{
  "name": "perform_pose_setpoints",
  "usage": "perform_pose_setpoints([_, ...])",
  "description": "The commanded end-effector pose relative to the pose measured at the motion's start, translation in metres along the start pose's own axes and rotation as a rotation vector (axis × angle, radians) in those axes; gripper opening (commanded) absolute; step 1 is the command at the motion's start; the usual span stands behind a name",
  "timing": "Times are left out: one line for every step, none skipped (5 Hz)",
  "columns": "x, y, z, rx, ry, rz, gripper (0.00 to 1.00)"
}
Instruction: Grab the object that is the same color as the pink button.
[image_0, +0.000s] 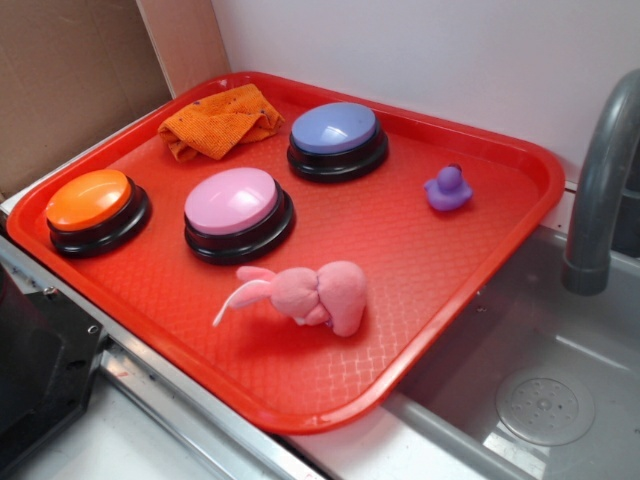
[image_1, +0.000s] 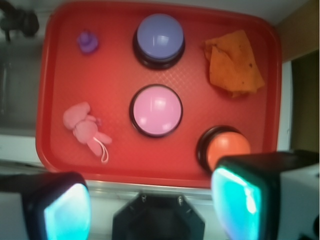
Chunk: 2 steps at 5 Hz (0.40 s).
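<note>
Bunny (image_0: 318, 295) lies on its side near the front edge of the red tray (image_0: 480, 150) in the exterior view, just in front of the pink button (image_0: 238, 212). From my wrist view, the bunny (image_1: 84, 126) sits left of that button (image_1: 156, 110); my jaws (image_1: 150, 202) hang wide apart and empty, above the tray's near edge.
</note>
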<state>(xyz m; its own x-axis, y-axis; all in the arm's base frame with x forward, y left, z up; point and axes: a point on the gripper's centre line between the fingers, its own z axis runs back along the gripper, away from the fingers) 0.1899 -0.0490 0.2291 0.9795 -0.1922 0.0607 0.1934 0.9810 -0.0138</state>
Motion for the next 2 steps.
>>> perform_pose_setpoints([0.025, -0.080, -0.007, -0.003, -0.050, -0.341, 1.00])
perform_pose_setpoints([0.014, -0.086, -0.032, -0.061, -0.036, -0.407, 1.00])
